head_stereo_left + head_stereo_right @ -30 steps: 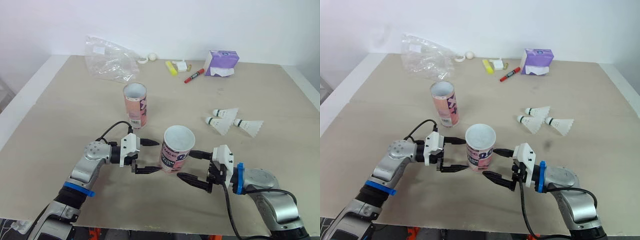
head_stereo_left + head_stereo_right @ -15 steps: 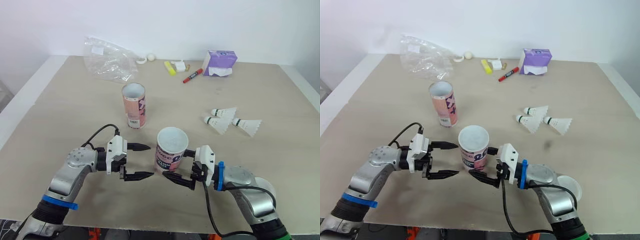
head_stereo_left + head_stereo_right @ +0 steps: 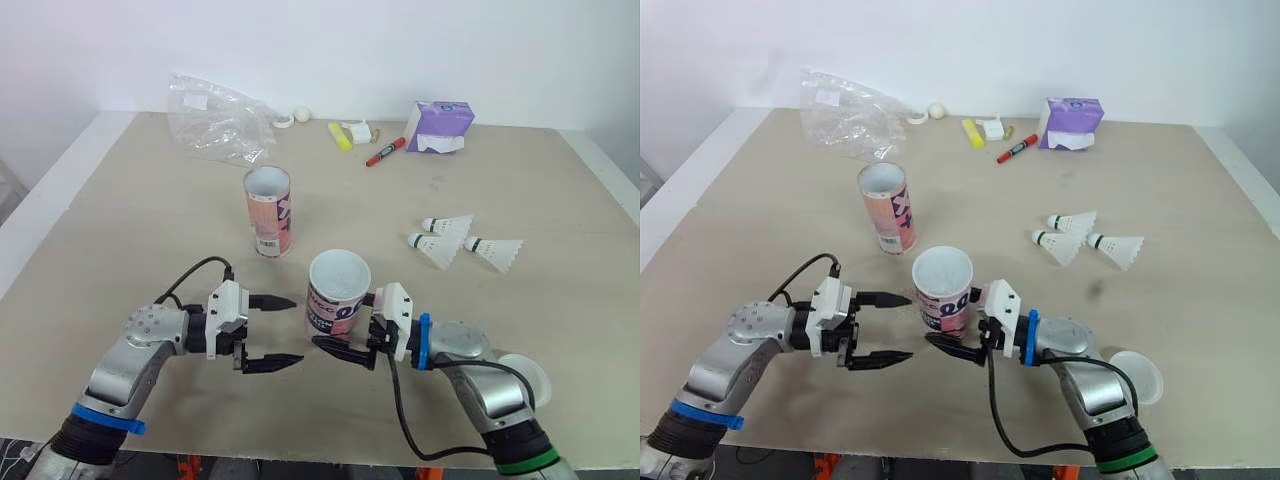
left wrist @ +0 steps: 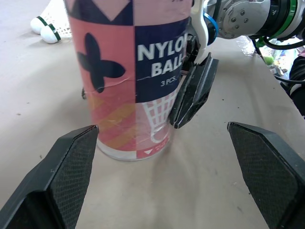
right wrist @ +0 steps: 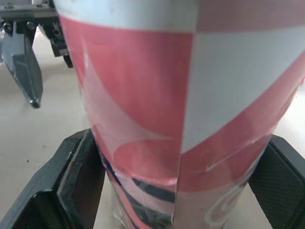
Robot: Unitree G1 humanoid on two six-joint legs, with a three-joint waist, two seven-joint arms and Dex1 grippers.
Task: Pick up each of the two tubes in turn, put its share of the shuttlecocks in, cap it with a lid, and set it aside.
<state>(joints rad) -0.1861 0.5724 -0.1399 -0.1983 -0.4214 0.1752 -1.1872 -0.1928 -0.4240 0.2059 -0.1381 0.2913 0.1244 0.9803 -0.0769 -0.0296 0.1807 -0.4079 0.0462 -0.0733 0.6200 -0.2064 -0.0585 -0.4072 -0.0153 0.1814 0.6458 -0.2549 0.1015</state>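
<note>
Tube (image 3: 333, 300) upright, white-lidded, pink-navy print; right hand (image 3: 338, 322) open around base; left hand (image 3: 296, 329) apart, alongside.

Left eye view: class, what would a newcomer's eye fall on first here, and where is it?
The near tube, capped with a white lid, stands at the front of the table, between the open fingers of the right claw, with the open left claw just beside it. Behind it stands the far tube, and three white shuttlecocks lie on the right.
</note>
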